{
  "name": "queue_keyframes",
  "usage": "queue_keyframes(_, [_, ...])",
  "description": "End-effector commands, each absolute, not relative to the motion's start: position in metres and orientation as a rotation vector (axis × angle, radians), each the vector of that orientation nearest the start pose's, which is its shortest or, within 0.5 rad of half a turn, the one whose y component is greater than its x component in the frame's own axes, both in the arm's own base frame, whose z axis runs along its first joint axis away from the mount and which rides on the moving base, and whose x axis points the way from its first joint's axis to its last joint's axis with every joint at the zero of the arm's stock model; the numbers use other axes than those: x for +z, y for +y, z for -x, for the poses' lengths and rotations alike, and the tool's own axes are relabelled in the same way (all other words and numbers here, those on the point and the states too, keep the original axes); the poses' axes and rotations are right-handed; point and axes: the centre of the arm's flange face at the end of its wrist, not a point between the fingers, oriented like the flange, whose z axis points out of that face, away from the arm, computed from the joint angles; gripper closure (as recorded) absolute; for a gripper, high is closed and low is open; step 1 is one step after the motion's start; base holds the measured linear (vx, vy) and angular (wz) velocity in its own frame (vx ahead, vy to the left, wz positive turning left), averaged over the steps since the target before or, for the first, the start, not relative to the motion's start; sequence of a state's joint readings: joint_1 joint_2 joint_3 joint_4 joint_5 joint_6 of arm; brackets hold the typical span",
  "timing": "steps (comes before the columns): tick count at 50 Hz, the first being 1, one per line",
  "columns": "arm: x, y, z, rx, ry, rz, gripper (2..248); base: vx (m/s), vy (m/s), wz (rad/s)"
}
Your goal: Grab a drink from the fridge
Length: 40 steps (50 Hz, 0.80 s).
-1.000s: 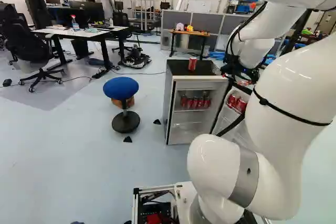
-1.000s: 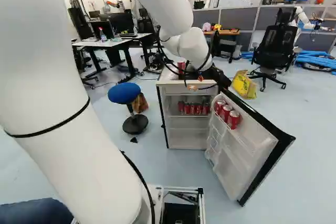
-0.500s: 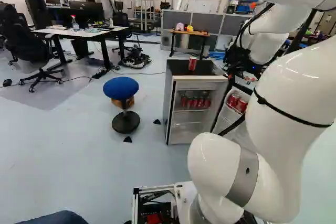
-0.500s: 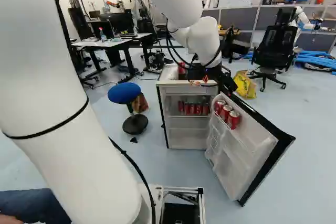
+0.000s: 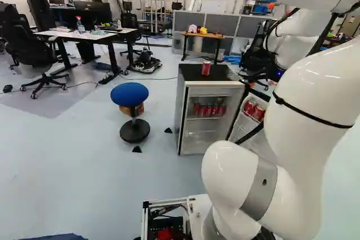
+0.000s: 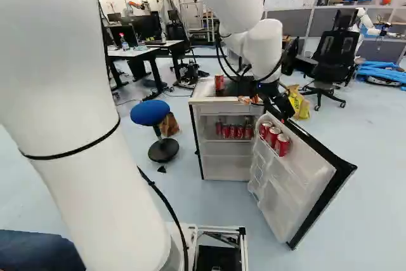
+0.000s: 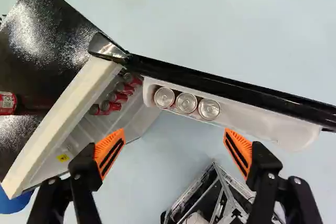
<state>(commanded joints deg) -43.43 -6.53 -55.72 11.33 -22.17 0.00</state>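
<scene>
Right base view, left to right: a blue stool (image 6: 150, 113) is left of the middle. Near the upper middle of the frame, one lone can (image 6: 219, 82) stands on the fridge (image 6: 225, 110). Just below, a row of red cans (image 6: 233, 131) sits inside. Right of the middle, three door cans (image 6: 274, 138) stand in the open door (image 6: 292, 182).

In the wrist view, our gripper (image 7: 174, 132) has its fingers (image 7: 108, 150) spread wide, holding nothing, with the door cans ahead.

We think the end can (image 7: 209, 109) farthest from the hinge is easiest, with room on one side. We should line up over it, go down slowly, miss the door wall and next can, squeeze softly, then lift straight up.
</scene>
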Motion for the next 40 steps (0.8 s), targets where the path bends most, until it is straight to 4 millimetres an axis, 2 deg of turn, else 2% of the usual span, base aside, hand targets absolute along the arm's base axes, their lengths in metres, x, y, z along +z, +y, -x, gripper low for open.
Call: queue_keyframes(40, [0.505,-0.416,-0.377,-0.756,1.516,2.742,3,0.000,0.000,0.000])
